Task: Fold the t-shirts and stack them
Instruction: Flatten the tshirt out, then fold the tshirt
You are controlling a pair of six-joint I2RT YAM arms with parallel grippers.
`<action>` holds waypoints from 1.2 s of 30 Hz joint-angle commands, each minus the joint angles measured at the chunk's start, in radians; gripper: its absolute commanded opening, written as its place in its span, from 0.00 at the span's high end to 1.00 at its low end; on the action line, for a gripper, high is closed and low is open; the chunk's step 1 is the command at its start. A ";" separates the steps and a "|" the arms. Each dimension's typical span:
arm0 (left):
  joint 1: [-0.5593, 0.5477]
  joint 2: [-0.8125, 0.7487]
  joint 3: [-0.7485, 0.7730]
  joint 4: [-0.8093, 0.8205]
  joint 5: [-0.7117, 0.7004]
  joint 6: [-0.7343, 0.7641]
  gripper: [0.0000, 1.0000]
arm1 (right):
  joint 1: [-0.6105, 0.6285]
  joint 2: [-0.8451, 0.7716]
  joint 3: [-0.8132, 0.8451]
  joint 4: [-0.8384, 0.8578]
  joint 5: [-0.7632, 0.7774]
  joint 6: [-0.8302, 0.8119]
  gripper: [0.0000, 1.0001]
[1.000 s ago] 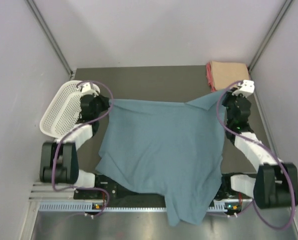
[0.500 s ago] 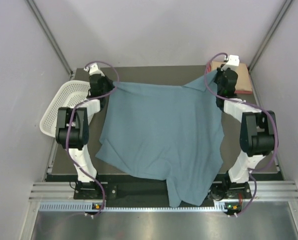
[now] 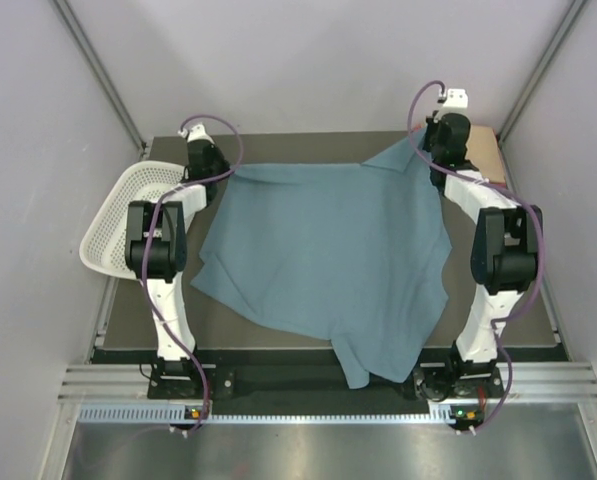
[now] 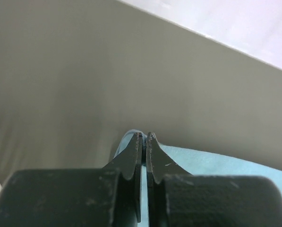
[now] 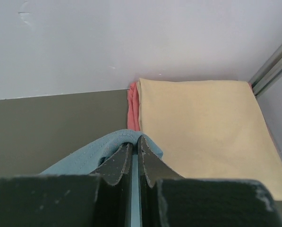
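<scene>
Blue-grey t-shirt stretched across far side
Left gripper and right gripper each clamp one far corner; cloth body trails toward the arm bases.

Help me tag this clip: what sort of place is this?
Probably a robot test cell, not a home: plain walls close around a dark table, and the left arm and right arm are bolted to a metal rail.
</scene>
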 commanded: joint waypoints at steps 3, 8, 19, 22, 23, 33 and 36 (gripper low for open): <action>0.008 -0.002 0.079 -0.087 0.001 0.036 1.00 | 0.001 -0.093 0.057 -0.170 -0.031 0.084 1.00; 0.014 -0.008 0.132 -0.210 0.008 0.040 1.00 | 0.007 -0.165 0.029 -0.343 -0.062 0.160 1.00; 0.020 0.004 0.270 -0.474 0.070 0.067 1.00 | 0.021 -0.304 0.032 -0.822 -0.118 0.244 1.00; 0.021 0.017 0.304 -0.558 0.093 0.073 1.00 | 0.024 -0.354 -0.020 -0.880 -0.161 0.268 1.00; 0.021 0.020 0.313 -0.581 0.100 0.077 1.00 | 0.024 -0.368 -0.038 -0.897 -0.186 0.272 1.00; 0.026 0.014 0.318 -0.750 0.055 0.082 1.00 | 0.024 -0.452 -0.130 -0.995 -0.244 0.285 1.00; 0.028 0.026 0.341 -0.814 0.045 0.096 1.00 | 0.025 -0.463 -0.132 -1.027 -0.247 0.296 1.00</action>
